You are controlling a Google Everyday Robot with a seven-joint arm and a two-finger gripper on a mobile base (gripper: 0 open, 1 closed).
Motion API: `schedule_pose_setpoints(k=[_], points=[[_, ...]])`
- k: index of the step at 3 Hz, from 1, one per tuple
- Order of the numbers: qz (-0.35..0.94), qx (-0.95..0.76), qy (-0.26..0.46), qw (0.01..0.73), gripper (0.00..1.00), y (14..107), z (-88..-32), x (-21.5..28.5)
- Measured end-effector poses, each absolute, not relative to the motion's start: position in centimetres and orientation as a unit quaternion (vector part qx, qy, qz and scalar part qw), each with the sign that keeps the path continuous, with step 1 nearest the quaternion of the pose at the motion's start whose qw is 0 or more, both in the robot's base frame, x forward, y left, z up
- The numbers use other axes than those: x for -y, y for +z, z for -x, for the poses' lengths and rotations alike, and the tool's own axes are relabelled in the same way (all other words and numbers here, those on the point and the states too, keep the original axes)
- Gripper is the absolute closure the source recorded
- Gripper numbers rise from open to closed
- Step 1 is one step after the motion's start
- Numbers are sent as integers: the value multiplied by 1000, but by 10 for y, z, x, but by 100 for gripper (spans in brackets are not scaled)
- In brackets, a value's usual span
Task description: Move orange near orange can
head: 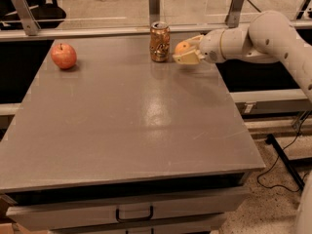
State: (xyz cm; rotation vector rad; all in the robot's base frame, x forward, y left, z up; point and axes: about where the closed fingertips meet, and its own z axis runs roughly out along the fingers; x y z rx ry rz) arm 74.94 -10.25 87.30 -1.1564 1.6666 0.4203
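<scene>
The gripper (185, 53) sits over the back right part of the grey table (131, 126), at the end of the white arm (263, 35) that reaches in from the right. Its 2 pale fingers (187, 59) are clamped on the orange (182, 47), 1 above and 1 below, so only the left side of the fruit shows between them. Whether the orange touches the tabletop or hangs just above it cannot be told.

The orange can (159, 42) stands upright just to the left of the gripper, near the table's back edge. A narrow gap separates the can from the held orange and the fingertips; they are close but apart. Nothing lies between them.

1 red apple (64, 56) with a stem rests far to the left, well apart from both the can and the gripper, near the back left corner. The middle and front of the tabletop carry only a pale glare patch.

Behind the table runs a metal rail (97, 31) with 3 upright posts; the middle post (154, 4) rises directly behind the can. Below the front edge is a drawer with a dark handle (134, 213). On the speckled floor at the right, a black cable (282, 162) trails beside the table's corner, under the arm.
</scene>
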Motion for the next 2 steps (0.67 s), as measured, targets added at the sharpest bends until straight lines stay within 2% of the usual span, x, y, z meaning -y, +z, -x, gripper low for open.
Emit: schedule_pose_setpoints(k=[2], points=[[483, -690, 201, 501, 35, 861, -756, 81]])
